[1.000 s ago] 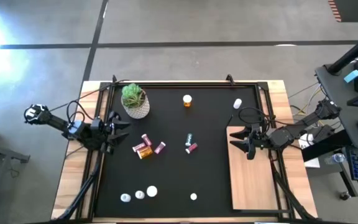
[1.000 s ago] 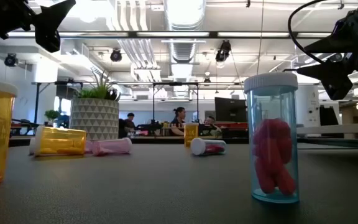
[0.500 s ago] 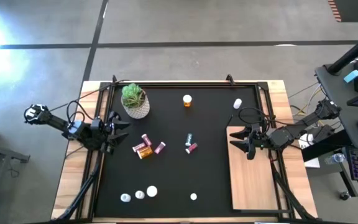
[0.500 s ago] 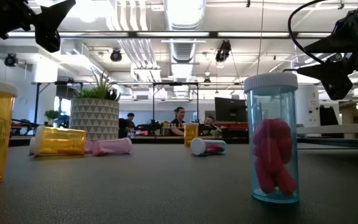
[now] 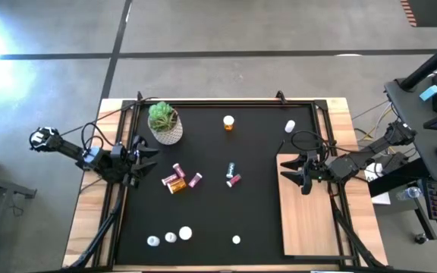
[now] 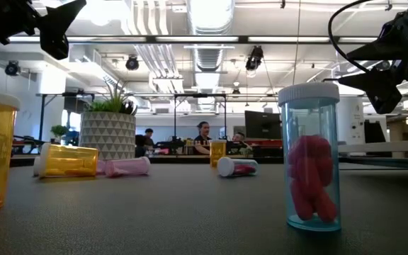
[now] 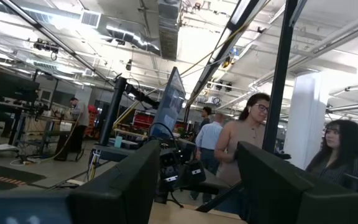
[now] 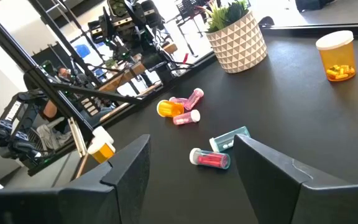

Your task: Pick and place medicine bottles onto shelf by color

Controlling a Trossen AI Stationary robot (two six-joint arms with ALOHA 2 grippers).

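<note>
Medicine bottles are scattered on the black mat (image 5: pixel 211 220). An amber one (image 5: pixel 228 122) and a white one (image 5: pixel 290 127) stand at the far side. Three pink ones and an amber one (image 5: pixel 175 184) lie in a cluster left of centre. A teal-banded one (image 5: pixel 231 169) and a pink one (image 5: pixel 234 180) lie mid-mat, and several white-capped ones (image 5: pixel 171 237) stand near the front edge. The shelf (image 5: pixel 309 212), a pale board, lies flat at the mat's right. My left gripper (image 5: pixel 139 157) hovers open at the mat's left edge. My right gripper (image 5: pixel 300 171) hovers open over the shelf's far left corner. Neither has anything between its fingers.
A potted green plant (image 5: pixel 164 121) stands at the mat's far left, just beyond my left gripper. A dark frame (image 5: pixel 226 101) runs around the mat. Cables loop by the right arm (image 5: pixel 309 140). People and desks show in the room beyond the table.
</note>
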